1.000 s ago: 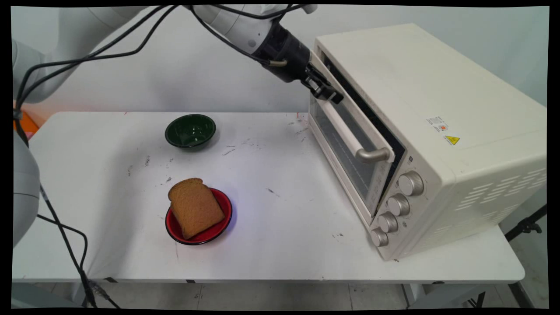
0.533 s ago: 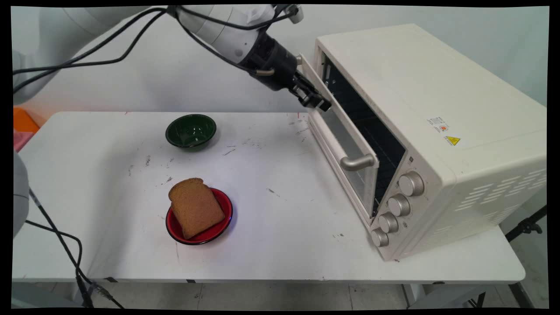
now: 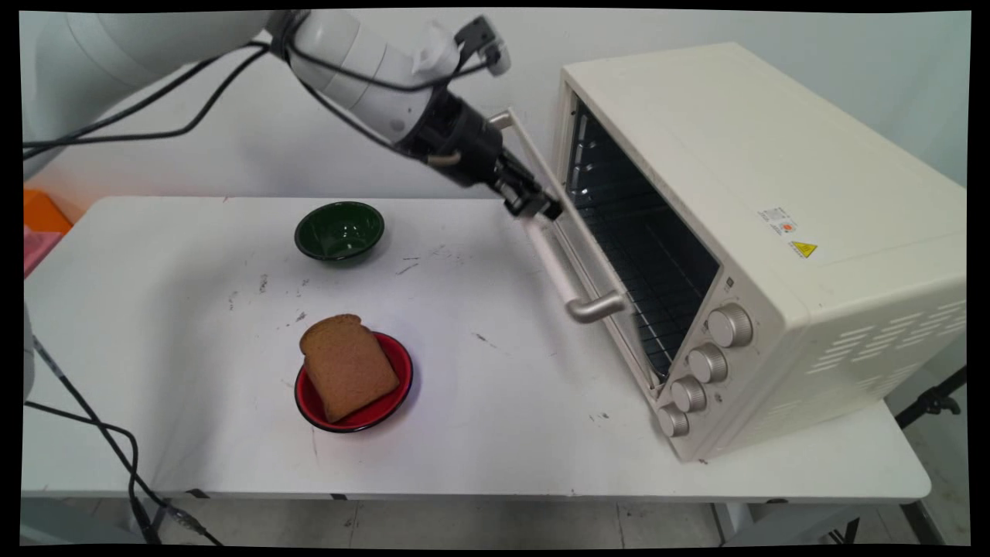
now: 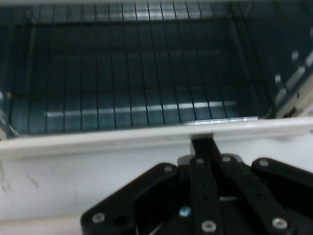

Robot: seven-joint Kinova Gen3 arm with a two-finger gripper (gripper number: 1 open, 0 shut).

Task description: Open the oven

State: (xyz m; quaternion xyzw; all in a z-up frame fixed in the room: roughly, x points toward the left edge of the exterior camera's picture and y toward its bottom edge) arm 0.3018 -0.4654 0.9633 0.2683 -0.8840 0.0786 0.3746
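The claw (image 3: 534, 206) is clamped on the top edge of the oven (image 3: 773, 232) door (image 3: 568, 255), which tilts half open, baring the wire rack (image 4: 137, 98) inside. Left of the oven on the table (image 3: 503, 433), bread (image 3: 346, 366) leans in a red bowl (image 3: 390, 406); a green bowl (image 3: 339, 230) sits beyond it.

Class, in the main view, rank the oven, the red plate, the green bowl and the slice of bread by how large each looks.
1. Oven, by far the largest.
2. Red plate.
3. Slice of bread.
4. Green bowl, which sits farther from the camera.
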